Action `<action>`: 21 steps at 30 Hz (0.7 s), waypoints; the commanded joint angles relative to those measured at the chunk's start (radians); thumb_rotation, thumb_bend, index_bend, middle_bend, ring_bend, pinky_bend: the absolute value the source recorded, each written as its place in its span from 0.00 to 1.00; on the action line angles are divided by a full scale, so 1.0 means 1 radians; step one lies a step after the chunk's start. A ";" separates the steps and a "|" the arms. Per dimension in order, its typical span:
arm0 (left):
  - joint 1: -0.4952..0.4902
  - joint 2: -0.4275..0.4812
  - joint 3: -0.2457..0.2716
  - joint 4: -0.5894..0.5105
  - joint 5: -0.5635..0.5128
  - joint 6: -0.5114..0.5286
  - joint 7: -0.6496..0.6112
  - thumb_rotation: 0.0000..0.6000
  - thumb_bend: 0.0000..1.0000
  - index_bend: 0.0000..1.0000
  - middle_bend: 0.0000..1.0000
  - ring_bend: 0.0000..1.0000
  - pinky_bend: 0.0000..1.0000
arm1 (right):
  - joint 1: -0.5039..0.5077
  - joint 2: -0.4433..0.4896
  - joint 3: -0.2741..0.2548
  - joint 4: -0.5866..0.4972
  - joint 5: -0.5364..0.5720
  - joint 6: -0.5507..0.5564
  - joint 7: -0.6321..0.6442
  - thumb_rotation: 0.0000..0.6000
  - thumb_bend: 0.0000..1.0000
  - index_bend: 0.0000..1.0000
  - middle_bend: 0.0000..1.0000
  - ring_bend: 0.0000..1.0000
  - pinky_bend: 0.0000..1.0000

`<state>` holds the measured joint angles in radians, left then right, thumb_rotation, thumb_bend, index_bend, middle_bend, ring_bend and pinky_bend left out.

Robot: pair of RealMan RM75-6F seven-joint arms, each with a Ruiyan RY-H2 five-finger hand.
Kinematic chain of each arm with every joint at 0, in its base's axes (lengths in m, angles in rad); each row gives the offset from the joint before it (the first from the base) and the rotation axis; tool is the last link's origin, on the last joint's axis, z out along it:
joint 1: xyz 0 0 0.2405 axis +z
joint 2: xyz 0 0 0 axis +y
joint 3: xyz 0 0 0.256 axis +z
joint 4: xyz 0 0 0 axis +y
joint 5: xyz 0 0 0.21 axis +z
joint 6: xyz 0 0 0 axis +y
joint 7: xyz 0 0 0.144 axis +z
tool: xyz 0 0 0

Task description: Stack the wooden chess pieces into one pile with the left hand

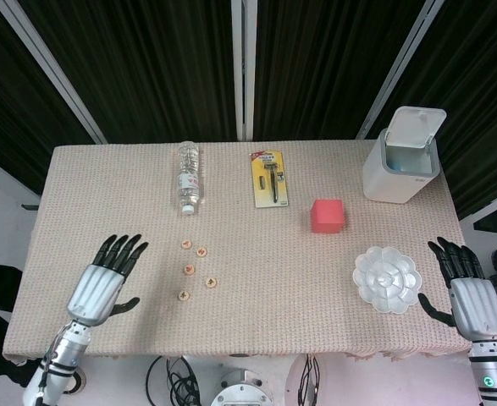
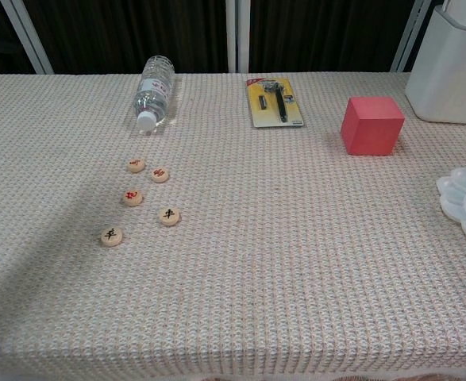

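Five wooden chess pieces (image 1: pixel 194 269) lie flat and unstacked on the cloth-covered desk (image 1: pixel 256 321), left of its middle. In the chest view they form a loose cluster: one piece (image 2: pixel 136 165) farthest from the robot, a second (image 2: pixel 160 175) just beside it at about 4 o'clock, a third (image 2: pixel 132 198) nearer the robot, a fourth (image 2: pixel 169 216) at roughly 4 o'clock from that one, and the fifth (image 2: pixel 112 236) nearest the front edge. None of them touches another.

The left hand (image 1: pixel 102 282) is over the desk at about 9 o'clock from the pieces, near them but apart, palm down, its fingers (image 1: pixel 121 251) spread wide and pointing away from the robot, holding nothing. The right hand (image 1: pixel 469 292) is at the right edge of the desk, also spread wide and holding nothing, just beside a white flower-shaped dish (image 1: pixel 387 278).

At 12 o'clock from the pieces a clear plastic bottle (image 1: pixel 188 177) lies on its side with its cap toward them. A razor in a yellow pack (image 1: pixel 269 178) lies to the bottle's right, a red cube (image 1: pixel 327 216) stands further right, and a white bin (image 1: pixel 403 155) with its lid raised stands near the far right corner.
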<state>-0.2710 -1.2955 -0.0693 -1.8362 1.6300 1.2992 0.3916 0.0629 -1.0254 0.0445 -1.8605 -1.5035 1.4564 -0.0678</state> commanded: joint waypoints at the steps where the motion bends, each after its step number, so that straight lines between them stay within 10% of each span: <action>1: -0.121 -0.058 -0.076 -0.008 -0.118 -0.160 0.036 1.00 0.08 0.04 0.01 0.00 0.00 | -0.004 0.006 0.002 0.002 -0.002 0.010 0.017 1.00 0.24 0.00 0.00 0.00 0.00; 21: -0.348 -0.332 -0.132 0.247 -0.475 -0.356 0.157 1.00 0.09 0.06 0.05 0.00 0.00 | -0.014 0.021 0.004 0.011 0.010 0.018 0.060 1.00 0.24 0.00 0.00 0.00 0.00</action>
<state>-0.6046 -1.6123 -0.1983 -1.6036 1.1750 0.9515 0.5390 0.0482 -1.0045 0.0482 -1.8499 -1.4937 1.4748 -0.0081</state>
